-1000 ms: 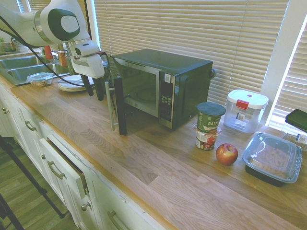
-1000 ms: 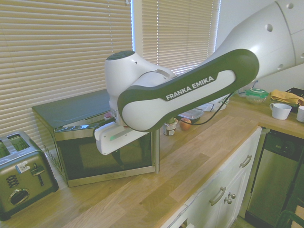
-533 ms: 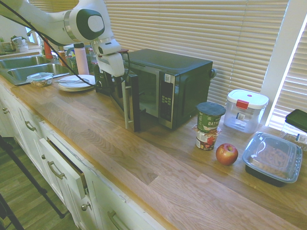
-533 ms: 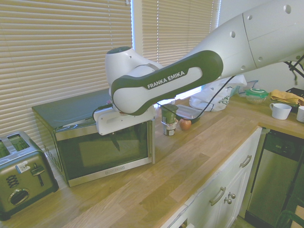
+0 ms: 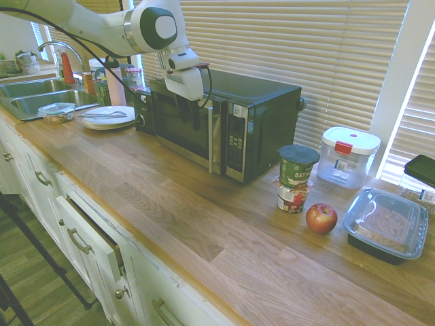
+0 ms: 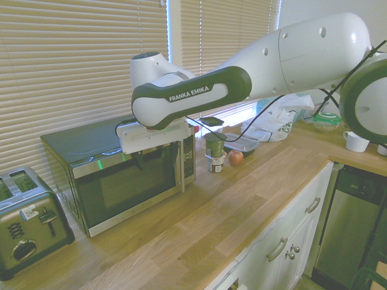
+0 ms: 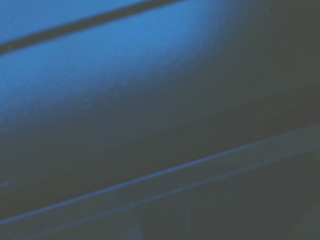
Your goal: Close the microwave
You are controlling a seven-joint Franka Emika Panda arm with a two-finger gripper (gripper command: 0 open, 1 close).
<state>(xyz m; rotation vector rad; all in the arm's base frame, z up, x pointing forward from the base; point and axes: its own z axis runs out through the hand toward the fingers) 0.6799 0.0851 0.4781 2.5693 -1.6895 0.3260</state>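
Door (image 5: 172, 129) now swung back nearly flush from ajar, gripper (image 5: 189, 119) fingers spread at its near face; closing looks almost done.

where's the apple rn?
In the first exterior view, the apple sits on the counter toward the right, between the stacked cups and the clear-lidded food container.

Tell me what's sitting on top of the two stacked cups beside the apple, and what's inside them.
Nothing sits on the upper cup except its dark lid. The contents of both it and the lower cup are hidden.
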